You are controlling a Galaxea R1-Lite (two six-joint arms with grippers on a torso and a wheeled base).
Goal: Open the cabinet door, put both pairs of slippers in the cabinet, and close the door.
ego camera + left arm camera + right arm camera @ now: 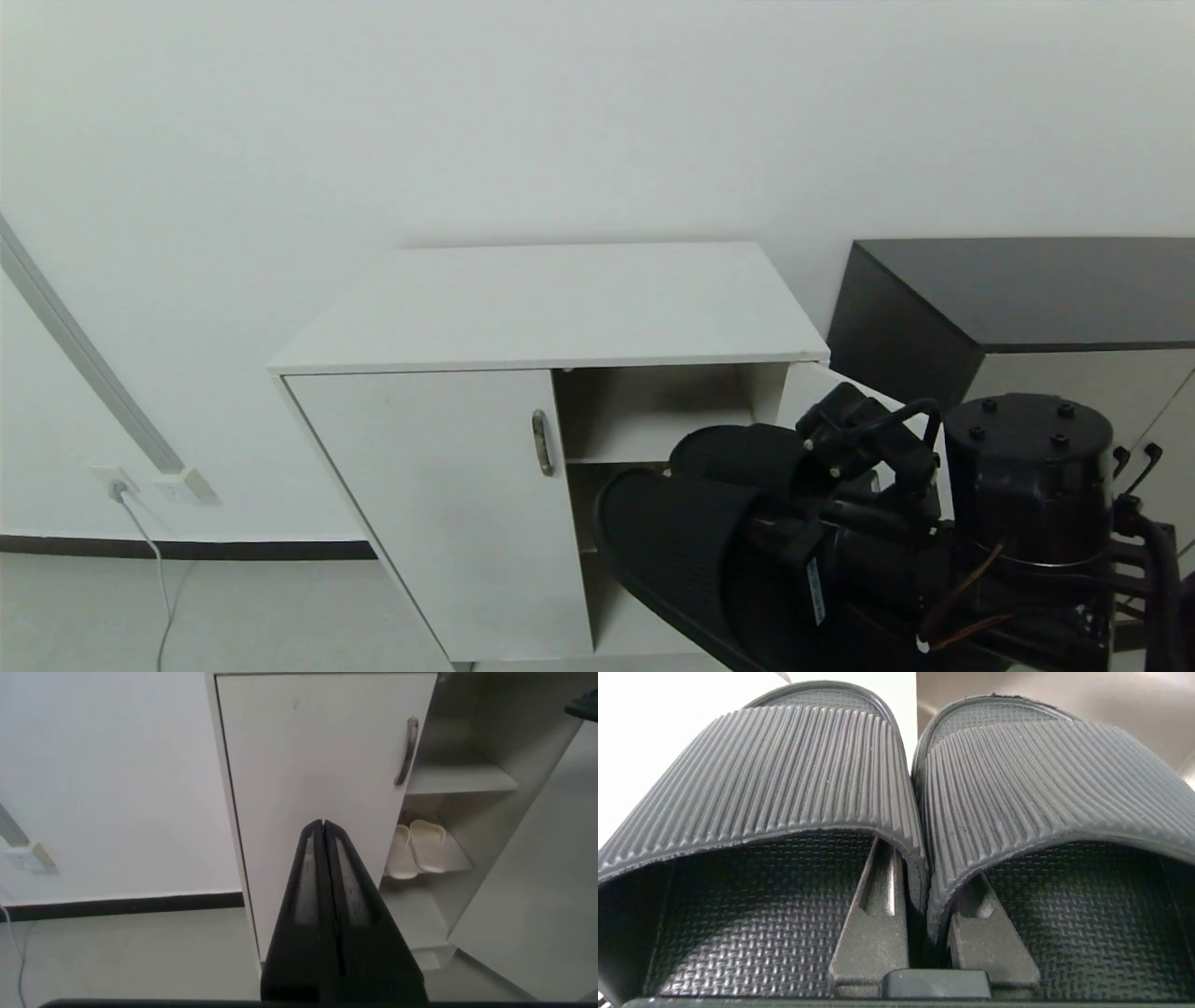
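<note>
The white cabinet (551,308) has its left door (439,504) closed and its right side open, with shelves showing. A pair of white slippers (420,847) lies on the middle shelf inside. My right gripper (924,915) is shut on the pair of black ribbed slippers (681,551), pinching their inner edges together. It holds them in front of the open compartment, toes toward the cabinet. My left gripper (323,831) is shut with nothing in it and hangs a little way in front of the closed left door (308,756).
The open right door (822,387) swings out beside my right arm. A black-topped unit (1027,289) stands to the cabinet's right. A wall socket with a cable (117,485) is low on the left wall, with bare floor below it.
</note>
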